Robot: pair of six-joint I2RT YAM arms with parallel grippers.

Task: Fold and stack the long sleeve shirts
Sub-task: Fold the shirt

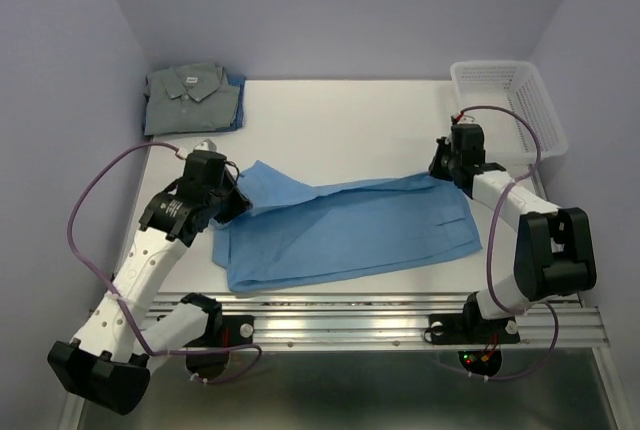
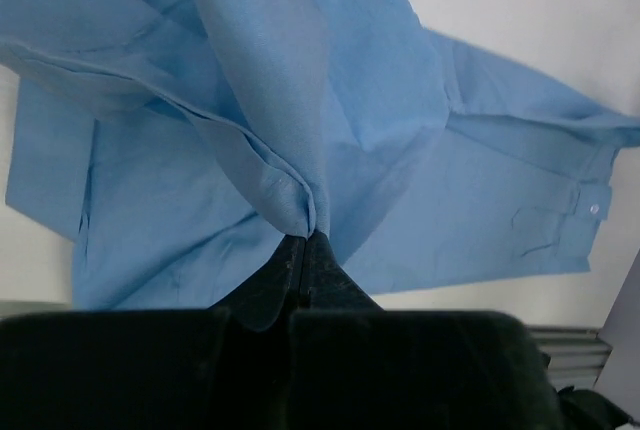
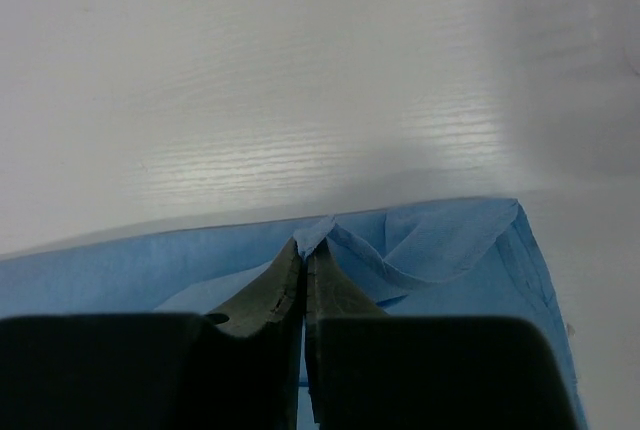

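We see two arms in white shells with black joints: the left arm [image 1: 140,265] and the right arm [image 1: 505,205]. A thin purple cable [image 1: 70,220] trails along each. Our wrist views show dark, tapered fingers [image 2: 265,290] with a matte, slightly scuffed surface. Small green and red lights [image 1: 472,358] glow at the right base.

The near shirt [image 1: 350,235] is showing plain light blue, the far shirt [image 1: 190,98] grey-green, the mesh basket [image 1: 538,110] and table [image 1: 340,130] white.

Top camera looks down on the light blue shirt [image 1: 350,235]; both wrist cameras face it close up.
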